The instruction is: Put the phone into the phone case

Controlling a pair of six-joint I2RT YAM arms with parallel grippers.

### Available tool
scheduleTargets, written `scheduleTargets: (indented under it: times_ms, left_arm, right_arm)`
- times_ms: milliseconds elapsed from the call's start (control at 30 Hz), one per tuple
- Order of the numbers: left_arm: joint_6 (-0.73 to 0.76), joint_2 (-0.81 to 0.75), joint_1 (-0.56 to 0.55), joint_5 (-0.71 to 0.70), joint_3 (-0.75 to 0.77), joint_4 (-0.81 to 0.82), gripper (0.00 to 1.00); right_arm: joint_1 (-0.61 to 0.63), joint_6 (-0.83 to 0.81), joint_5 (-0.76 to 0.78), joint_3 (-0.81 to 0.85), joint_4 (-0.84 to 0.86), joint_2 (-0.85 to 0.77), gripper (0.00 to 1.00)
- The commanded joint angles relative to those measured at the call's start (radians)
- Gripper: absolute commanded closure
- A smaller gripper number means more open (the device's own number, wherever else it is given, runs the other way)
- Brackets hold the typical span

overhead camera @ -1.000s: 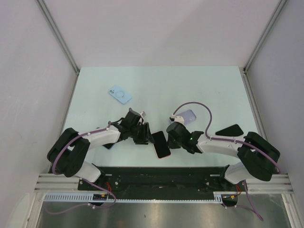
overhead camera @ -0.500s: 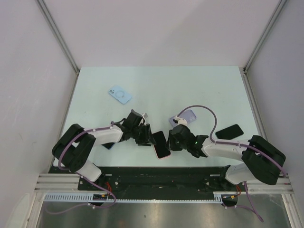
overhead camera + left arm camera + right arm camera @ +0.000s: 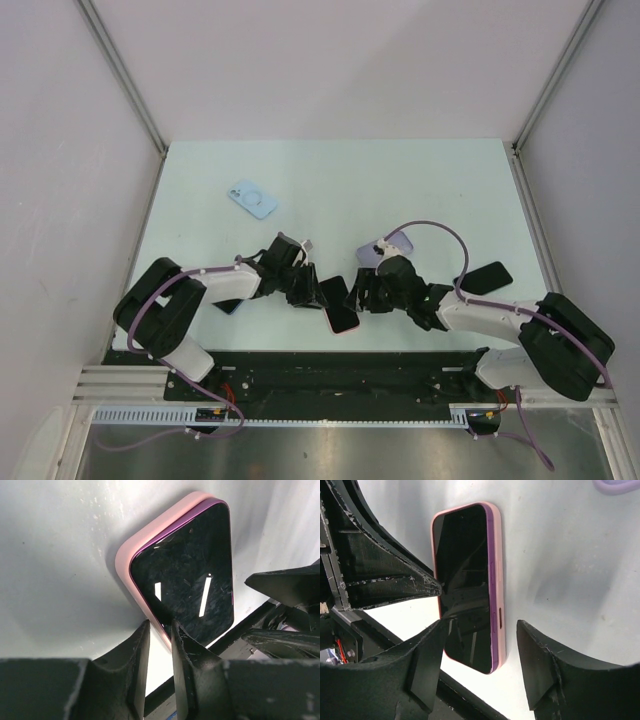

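Right gripper (image 3: 480, 627) has spread its jaws and now straddles the phone (image 3: 340, 305), which lies screen-up in a pink case (image 3: 125, 555) at the near middle of the table (image 3: 330, 180). Left gripper (image 3: 160, 630) has narrowed at the case's rim; whether it pinches it, I cannot tell.

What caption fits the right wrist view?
Right claw open astride a phone sitting in a pink case, left claw at its edge.

Top view: fixed high overhead at the near edge, looking steeply down over the whole desk (image 3: 330, 180). Left wrist: very close, peering past the left tool (image 3: 160, 630) at the phone (image 3: 190, 575). Right wrist: equally near, behind the right tool (image 3: 480, 630), facing the same phone from the opposite side.
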Motion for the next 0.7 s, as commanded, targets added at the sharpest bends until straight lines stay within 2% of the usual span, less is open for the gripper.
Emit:
scheduleTargets:
  times_ms: [0,233,433,667]
  left_arm:
    - [-0.004,0.014,-0.008,0.012,-0.005,-0.005,0.72]
    - [0.01,0.022,-0.01,-0.001,-0.009,-0.024,0.75]
    - [0.01,0.025,-0.01,0.006,-0.011,-0.017,0.77]
    - [0.008,0.031,-0.01,0.018,-0.015,-0.007,0.78]
  right_arm:
    - [-0.008,-0.019,-0.073,-0.001,0.106,0.042,0.35]
    - [-0.002,0.0,-0.137,-0.002,0.185,0.14,0.33]
    - [-0.003,0.018,-0.189,-0.002,0.223,0.162,0.32]
    - [-0.069,0.101,-0.399,-0.059,0.436,0.176,0.32]
